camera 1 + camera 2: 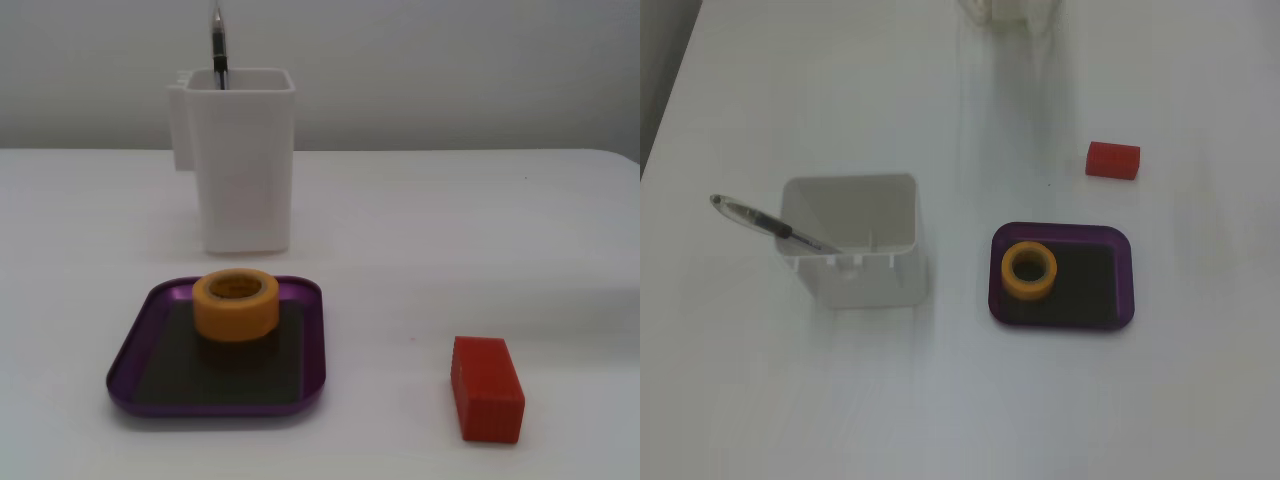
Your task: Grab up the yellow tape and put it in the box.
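The big white surface (480, 220) fills both fixed views and carries everything. The biggest thing on it is a tall white cup (243, 160) with square sides and an open top. A pen (218, 40) stands in it and leans out over one wall; in the view from above, the pen (765, 222) pokes out past the cup's (855, 240) left side. Next in size is the box (135, 345), a flat purple tray with round corners, a low rim and a dark floor. It sits near the cup, just in front of it in the low view and to the right of it in the view from above (1122, 275). The yellow tape (236, 303) lies flat inside the box, hole facing up, on the part of the floor nearest the cup; from above, the tape (1029, 271) is in the box's left half. A small red block (487, 390) rests on the surface apart from the box. I cannot make out the end effector for sure in either view, so I cannot tell how far open it is or if it holds anything.
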Controlling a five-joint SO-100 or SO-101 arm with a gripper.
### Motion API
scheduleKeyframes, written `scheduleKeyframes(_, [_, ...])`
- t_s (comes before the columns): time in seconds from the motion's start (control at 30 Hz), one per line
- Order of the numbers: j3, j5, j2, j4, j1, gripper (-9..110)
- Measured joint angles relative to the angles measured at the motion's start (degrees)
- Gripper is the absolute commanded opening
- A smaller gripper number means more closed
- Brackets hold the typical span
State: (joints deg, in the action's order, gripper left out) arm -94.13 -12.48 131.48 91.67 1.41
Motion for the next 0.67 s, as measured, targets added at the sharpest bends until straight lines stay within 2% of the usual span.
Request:
scheduleKeyframes(0.43, [-46.85,0.0,30.59,-24.61,0.0,13])
scheduleKeyframes(0.67, [-67.59,0.0,49.66,-31.29,0.0,13])
